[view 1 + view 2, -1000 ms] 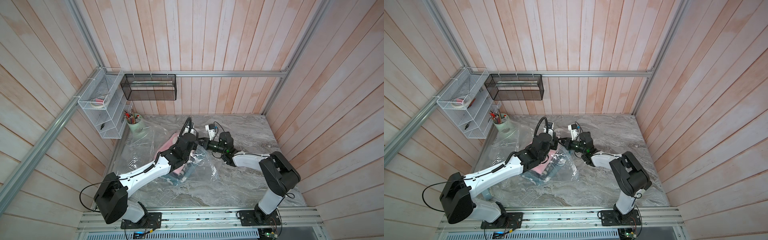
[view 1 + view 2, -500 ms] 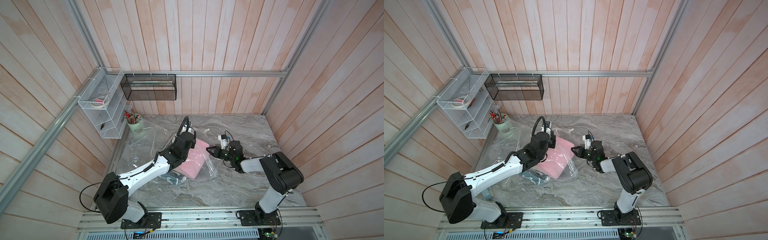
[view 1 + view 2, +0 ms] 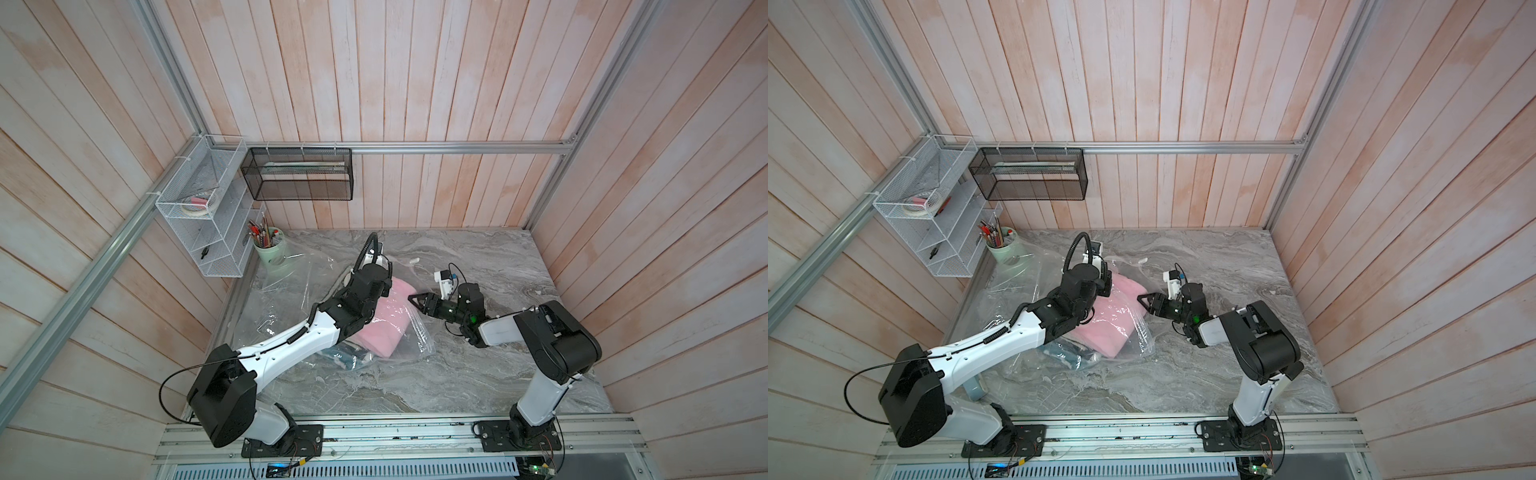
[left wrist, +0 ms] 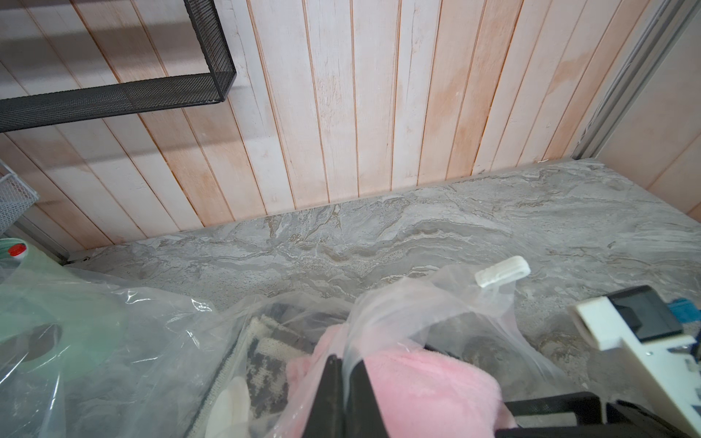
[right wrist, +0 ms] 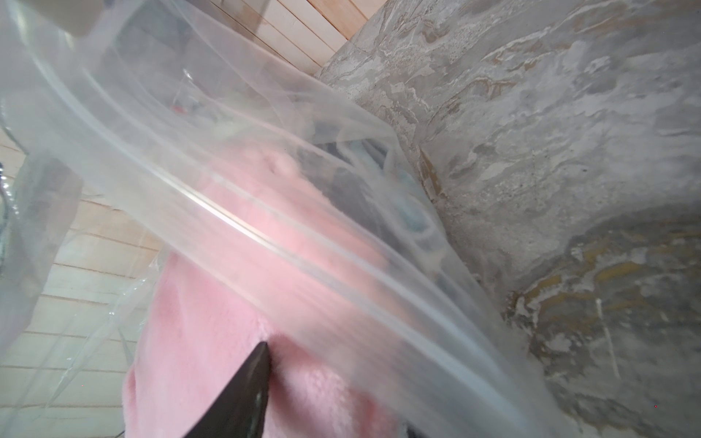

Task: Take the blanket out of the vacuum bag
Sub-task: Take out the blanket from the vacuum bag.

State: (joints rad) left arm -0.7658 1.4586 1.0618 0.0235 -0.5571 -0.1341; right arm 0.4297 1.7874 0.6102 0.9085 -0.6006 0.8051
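Left wrist view: shows the left gripper (image 4: 345,373) pressed fully together on a raised fold of the vacuum bag (image 4: 125,341), with clear film running up between the two black fingers and arching over the pink blanket (image 4: 425,383). Shows too, past that fold, the white zip slider (image 4: 502,271) on the bag's far edge, above the marble table (image 4: 379,235), and left of the blanket, under the same film, a grey-and-cream patterned cloth (image 4: 265,352). Seen in both top views: the bag (image 3: 291,295) (image 3: 1017,291) spread crumpled over the left half of the table (image 3: 478,374) (image 3: 1204,374), reaching to the green pen cup (image 3: 270,251) (image 3: 1005,249) in the far left corner; the blanket (image 3: 388,332) (image 3: 1111,328) folded near the bag's right end, partly covered by plastic, with the left arm (image 3: 299,343) lying across its left side. Cannot tell whether any of the blanket is clear of the bag's mouth. Finds the right gripper (image 3: 415,302) (image 3: 1143,303) just right of the blanket, low over the table, pointing left, jaws standing partly apart with nothing between them. Right wrist view: blurred film of the bag (image 5: 265,212) stretched across the blanket (image 5: 197,341), one dark fingertip (image 5: 252,379) in front of the pink pile; contact there not possible to judge.
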